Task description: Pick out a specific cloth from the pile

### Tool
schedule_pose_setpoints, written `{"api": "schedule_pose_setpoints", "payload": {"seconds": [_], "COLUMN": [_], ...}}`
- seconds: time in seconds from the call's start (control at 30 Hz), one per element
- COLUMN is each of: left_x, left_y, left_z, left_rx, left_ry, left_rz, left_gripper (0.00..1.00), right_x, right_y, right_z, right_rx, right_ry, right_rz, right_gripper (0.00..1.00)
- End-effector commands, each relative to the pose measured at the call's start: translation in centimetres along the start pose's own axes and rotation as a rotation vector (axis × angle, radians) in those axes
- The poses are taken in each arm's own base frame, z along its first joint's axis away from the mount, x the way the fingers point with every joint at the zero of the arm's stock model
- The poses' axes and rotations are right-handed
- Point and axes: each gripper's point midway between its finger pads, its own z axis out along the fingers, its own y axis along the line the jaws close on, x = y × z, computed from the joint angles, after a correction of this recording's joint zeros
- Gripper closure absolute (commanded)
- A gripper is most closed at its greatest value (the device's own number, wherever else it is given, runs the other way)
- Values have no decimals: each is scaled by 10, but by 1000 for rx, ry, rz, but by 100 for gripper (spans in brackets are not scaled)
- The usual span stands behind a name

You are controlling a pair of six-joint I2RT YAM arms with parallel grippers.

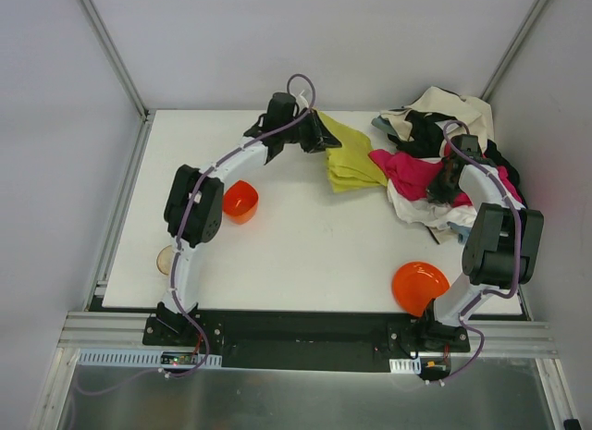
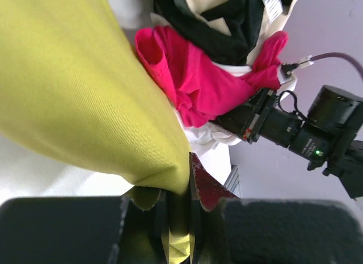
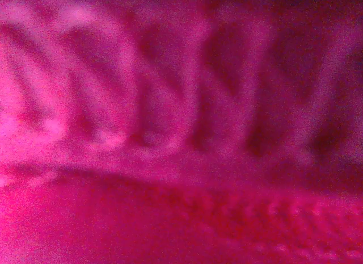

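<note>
The yellow-green cloth (image 1: 351, 162) lies on the white table left of the pile (image 1: 444, 125), one corner lifted. My left gripper (image 1: 319, 134) is shut on that corner; in the left wrist view the cloth (image 2: 74, 88) hangs from between the closed fingers (image 2: 181, 190). The pile is a heap of cream, white, black and magenta garments at the back right. My right gripper (image 1: 444, 185) is pressed down into the magenta cloth (image 1: 407, 166), and its fingers are hidden. The right wrist view shows only blurred magenta fabric (image 3: 181, 128).
An orange bowl (image 1: 240, 201) stands beside the left arm and an orange plate (image 1: 418, 287) near the right arm's base. A small beige round object (image 1: 166, 259) sits at the table's left edge. Grey walls close in at the back, left and right.
</note>
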Motion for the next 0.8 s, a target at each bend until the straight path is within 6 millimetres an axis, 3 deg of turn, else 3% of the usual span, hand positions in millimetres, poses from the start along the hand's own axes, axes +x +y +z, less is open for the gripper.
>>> {"api": "schedule_pose_setpoints", "payload": {"seconds": [0.0,0.4,0.57,0.77], "left_x": [-46,-94,-110,-132], "left_y": [-94,-135,-136,-130], "left_z": [-68,-146,-168,-181], "left_rx": [183,263,259,246], "left_ry": [-121,-171,-207,-241], "left_rz": [192,268,289,297], "left_gripper": [100,100,100,100], "right_x": [-19,-14,-13,-12], "right_y": [-12,-15,-14,-13], "right_z": [-15,-17,-17,-16], "right_rx": [37,39,29,25], "right_ry": [-77,-80,-78,-76], "right_rz": [15,6,6,5], "right_gripper": [99,99,99,99]}}
